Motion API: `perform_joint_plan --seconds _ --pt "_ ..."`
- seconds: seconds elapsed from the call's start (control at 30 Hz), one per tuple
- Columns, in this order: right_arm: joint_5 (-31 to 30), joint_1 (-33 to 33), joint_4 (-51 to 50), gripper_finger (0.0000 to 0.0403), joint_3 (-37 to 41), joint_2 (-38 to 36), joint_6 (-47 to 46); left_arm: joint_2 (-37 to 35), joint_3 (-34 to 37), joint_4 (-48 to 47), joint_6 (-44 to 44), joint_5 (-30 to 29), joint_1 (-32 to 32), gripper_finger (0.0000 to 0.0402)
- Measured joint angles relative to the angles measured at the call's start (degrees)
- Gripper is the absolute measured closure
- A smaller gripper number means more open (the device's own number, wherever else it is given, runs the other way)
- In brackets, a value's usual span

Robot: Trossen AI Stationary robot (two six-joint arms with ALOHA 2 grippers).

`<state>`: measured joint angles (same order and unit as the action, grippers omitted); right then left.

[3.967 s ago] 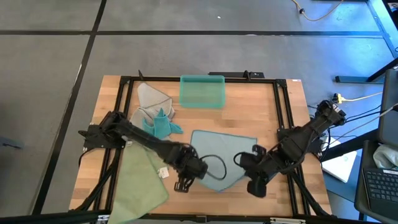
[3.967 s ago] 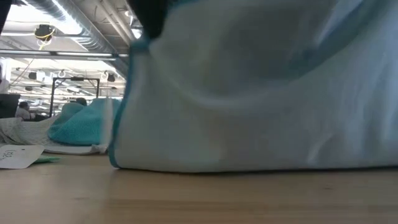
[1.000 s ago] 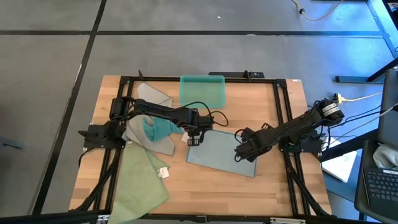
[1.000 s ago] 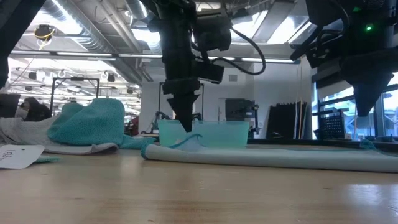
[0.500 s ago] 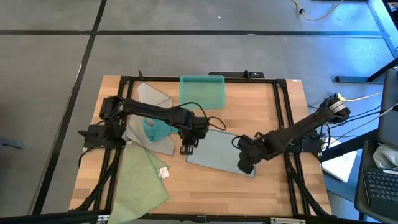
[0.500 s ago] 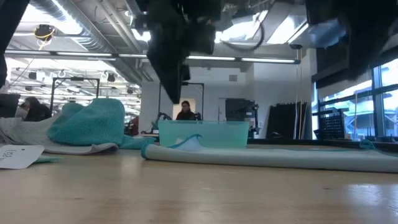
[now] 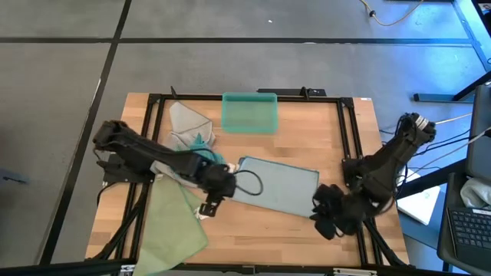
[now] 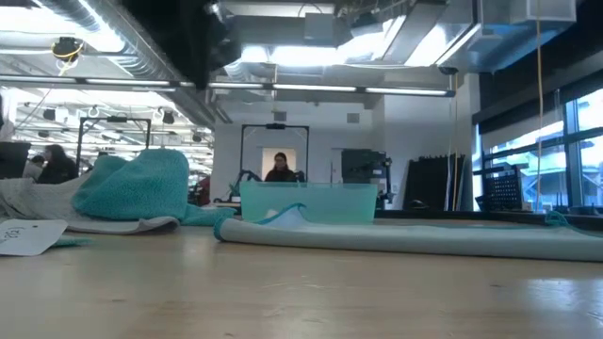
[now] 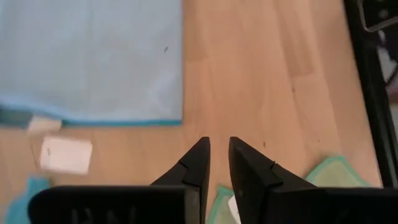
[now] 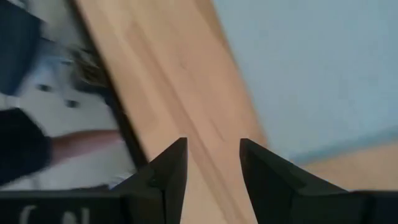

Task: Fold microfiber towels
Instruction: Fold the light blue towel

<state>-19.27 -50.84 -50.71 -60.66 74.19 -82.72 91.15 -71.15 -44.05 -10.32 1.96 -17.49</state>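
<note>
A pale blue towel (image 7: 278, 185) lies flat and folded on the middle of the table; the low view shows it as a thin layered strip (image 8: 396, 236). My left gripper (image 7: 209, 205) hovers over bare wood just off the towel's near left corner, its fingers (image 9: 217, 152) a narrow gap apart with nothing between them. Over bare wood off the towel's near right corner, my right gripper (image 7: 326, 222) stands open and empty (image 10: 211, 155). A pale green towel (image 7: 176, 224) lies at the near left. A teal towel (image 7: 201, 151) rests on a grey one (image 7: 185, 121).
A teal plastic bin (image 7: 249, 113) stands at the far edge, behind the blue towel. A white tag (image 9: 65, 154) lies on the wood by the green towel. A black frame (image 7: 349, 130) runs round the table. Bare wood shows along the near edge (image 7: 268, 241).
Both grippers have left the blue towel. My left gripper has gone from the towel's far left corner up and toward the table's near left. My right gripper has gone toward the near right. The towel has stayed flat where it was.
</note>
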Motion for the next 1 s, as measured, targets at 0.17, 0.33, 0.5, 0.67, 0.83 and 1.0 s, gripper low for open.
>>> perform_joint_plan --seconds 0.17,0.33,0.5,0.67,0.83,1.0 --pt "0.3 -4.1 -5.2 0.0253 0.1 4.1 -1.2 -5.7 10.0 8.7 -8.3 -0.8 -1.9 0.0349" --pt "1.2 -4.3 -4.4 0.0253 0.1 8.0 0.8 -6.8 11.1 14.2 2.4 -2.7 -5.5 0.0331" --pt "1.8 -4.3 -3.9 0.0253 0.1 11.4 1.9 -4.8 11.1 19.1 13.7 -8.0 -6.9 0.0300" --pt "5.6 -4.1 -0.7 0.0253 0.1 12.4 1.8 -0.7 11.1 19.8 16.7 -7.1 -4.5 0.0251" --pt "8.2 -4.1 0.9 0.0253 0.1 12.4 -2.4 3.7 11.1 23.3 20.7 -6.2 -3.0 0.0205" --pt "9.0 -4.1 2.7 0.0253 0.1 12.4 -7.5 8.1 11.1 23.6 22.9 -6.2 -1.8 0.0189"
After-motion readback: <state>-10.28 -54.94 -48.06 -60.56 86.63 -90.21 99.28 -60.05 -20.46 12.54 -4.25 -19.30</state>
